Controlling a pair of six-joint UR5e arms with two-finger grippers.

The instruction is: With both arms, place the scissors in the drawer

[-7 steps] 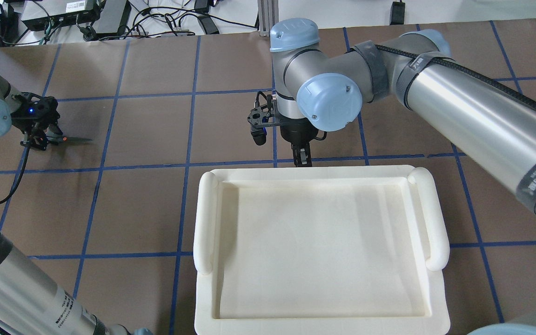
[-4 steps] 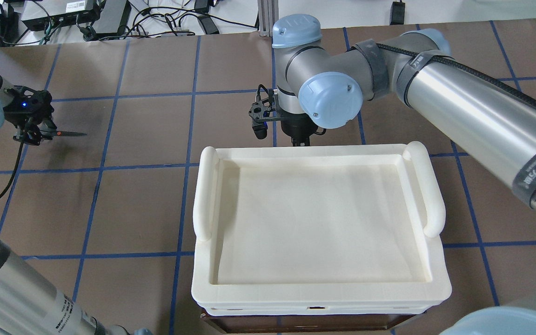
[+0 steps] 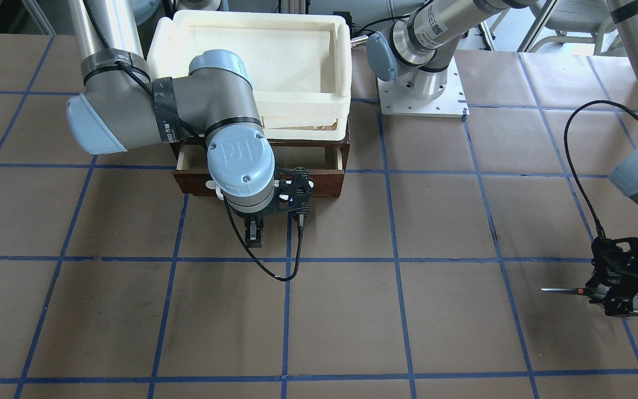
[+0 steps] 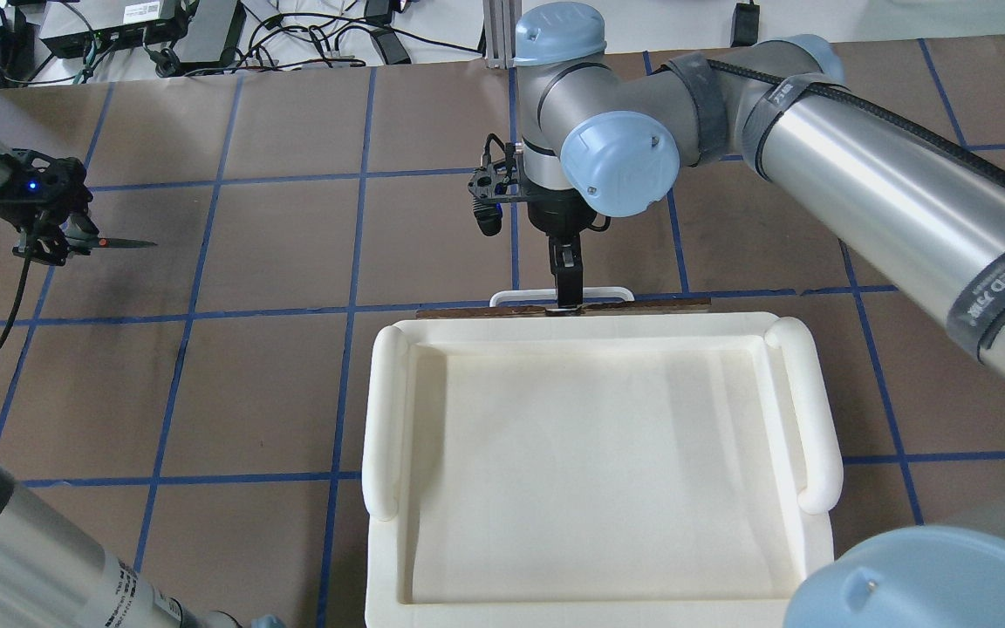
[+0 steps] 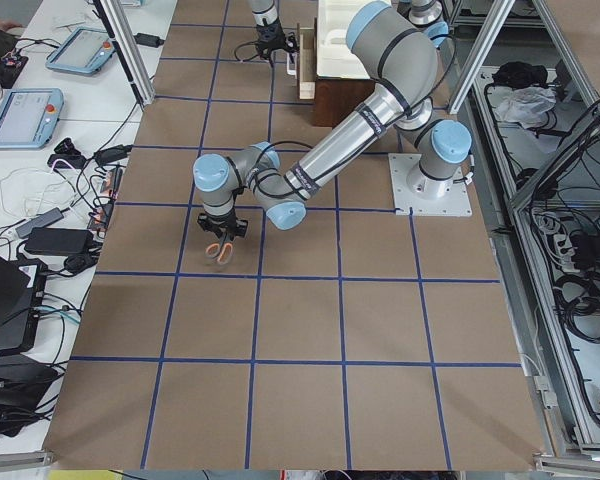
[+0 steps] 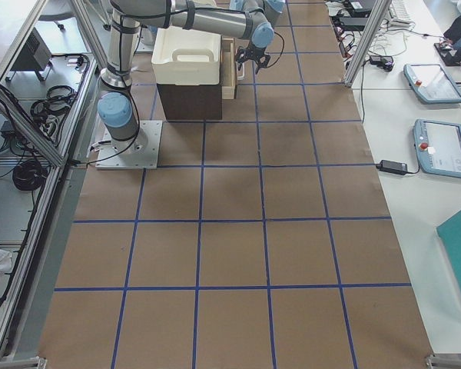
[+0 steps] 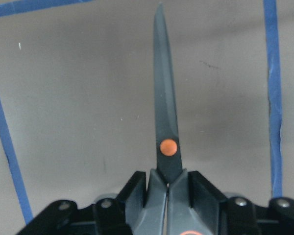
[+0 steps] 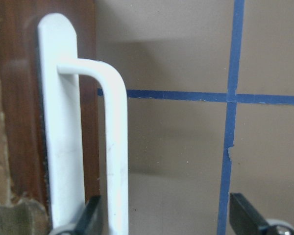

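Robotics lab, test cell. What I log around me:
- one long table (image 6: 230, 254), papered brown and ruled into squares with blue tape (image 6: 200, 221)
- a white base plate (image 3: 452, 105) bolted onto it, carrying one of my arms (image 3: 435, 27)
- aluminium frame posts (image 5: 125, 55) at the sides
- two teach pendants (image 6: 443, 147) lying on the white side bench (image 6: 392, 115)
- power bricks (image 5: 42, 240) and loose cables (image 4: 311, 35) along the edges
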